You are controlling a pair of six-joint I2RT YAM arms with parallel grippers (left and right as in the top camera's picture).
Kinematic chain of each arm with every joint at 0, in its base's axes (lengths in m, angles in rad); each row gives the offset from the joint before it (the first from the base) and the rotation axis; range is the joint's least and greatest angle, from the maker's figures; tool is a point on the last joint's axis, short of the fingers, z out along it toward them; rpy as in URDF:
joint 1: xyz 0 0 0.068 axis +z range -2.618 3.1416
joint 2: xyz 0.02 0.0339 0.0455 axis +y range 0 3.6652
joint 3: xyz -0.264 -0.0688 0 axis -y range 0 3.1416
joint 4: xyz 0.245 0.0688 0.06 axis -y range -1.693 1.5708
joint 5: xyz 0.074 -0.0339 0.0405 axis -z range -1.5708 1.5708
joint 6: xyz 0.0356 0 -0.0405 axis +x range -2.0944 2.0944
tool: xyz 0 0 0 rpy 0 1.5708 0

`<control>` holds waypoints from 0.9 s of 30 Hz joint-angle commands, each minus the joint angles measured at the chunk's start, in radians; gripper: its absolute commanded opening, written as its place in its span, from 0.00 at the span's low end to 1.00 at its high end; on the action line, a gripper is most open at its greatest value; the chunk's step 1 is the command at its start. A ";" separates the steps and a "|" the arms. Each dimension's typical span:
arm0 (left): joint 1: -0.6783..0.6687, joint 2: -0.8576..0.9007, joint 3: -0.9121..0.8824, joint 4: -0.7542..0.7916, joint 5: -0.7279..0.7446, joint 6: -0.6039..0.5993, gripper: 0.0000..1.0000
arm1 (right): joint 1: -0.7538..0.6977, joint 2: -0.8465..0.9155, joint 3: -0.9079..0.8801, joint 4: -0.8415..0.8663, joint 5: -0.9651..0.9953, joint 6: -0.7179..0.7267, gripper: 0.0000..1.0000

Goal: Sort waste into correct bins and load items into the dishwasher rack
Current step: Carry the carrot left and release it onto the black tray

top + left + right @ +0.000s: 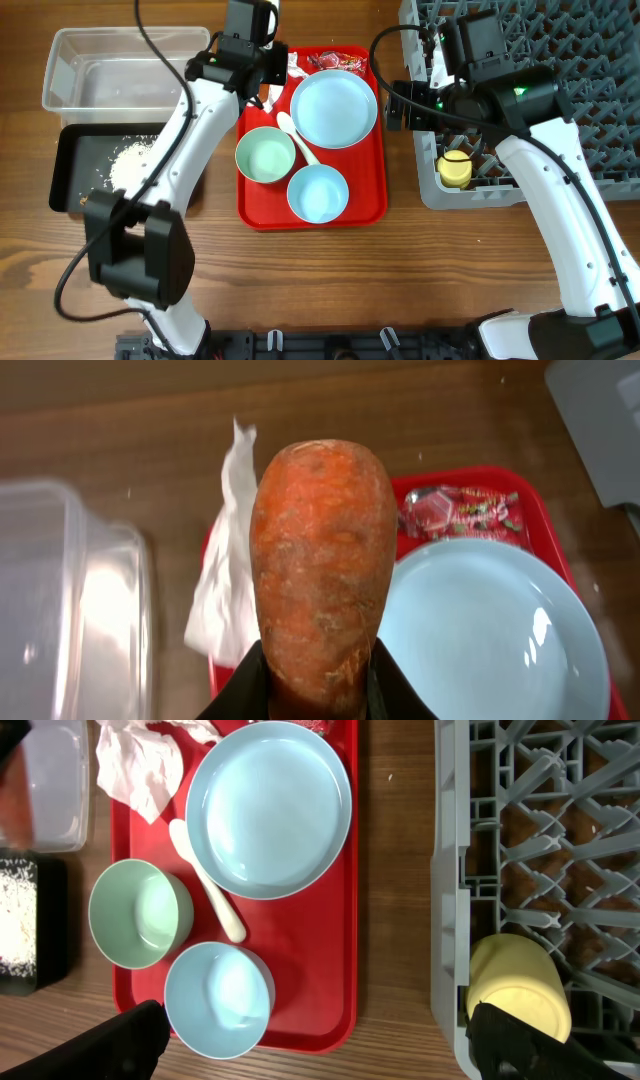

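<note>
One carrot (pixel 320 560) sits clamped in my left pincer (pixel 320 698), above the red tray's (pixel 366 190) far left corner near the tissue (pixel 225 590). I should swing left, clear the clear tub's (pixel 90 35) rim, and let go low over the black tray (pixel 70 160) holding rice (pixel 130 160).

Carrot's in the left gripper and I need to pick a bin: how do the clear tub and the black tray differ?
The tub is clear plastic; the black tray is opaque. The tub has taller walls; the black tray is shallower. The tub looks empty, while the black tray holds white rice. Both are rectangular, similar in footprint, and sit side by side left of the red tray.
</note>
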 commanded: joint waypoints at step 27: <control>0.595 -0.371 -0.419 -0.434 -0.106 -0.579 0.04 | 0.001 0.008 -0.003 0.009 0.017 0.000 1.00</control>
